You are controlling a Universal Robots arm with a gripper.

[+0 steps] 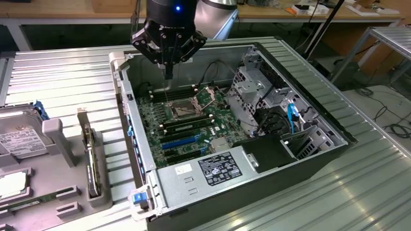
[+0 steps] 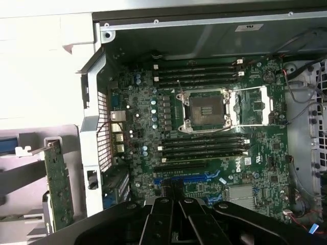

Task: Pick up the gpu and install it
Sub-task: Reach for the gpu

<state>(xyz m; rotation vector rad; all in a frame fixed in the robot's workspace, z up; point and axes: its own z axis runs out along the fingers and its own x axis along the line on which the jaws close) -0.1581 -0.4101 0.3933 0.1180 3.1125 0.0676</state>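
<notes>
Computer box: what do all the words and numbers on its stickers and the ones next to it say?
Almost none can be read for sure.
black sticker on the power supply: print too small to read.
white sticker beside it: too small to read.
hard drive label: too small to read.
case rim sticker: too small to read.
motherboard markings: DELL, the rest too small to read.

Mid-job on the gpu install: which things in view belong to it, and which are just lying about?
Part of the job:
- gpu, standing on edge outside the case
- hand, shut and empty, over the open case
- blue slots on the motherboard

Lying about:
- hard drive
- power supply
- CPU socket
</notes>
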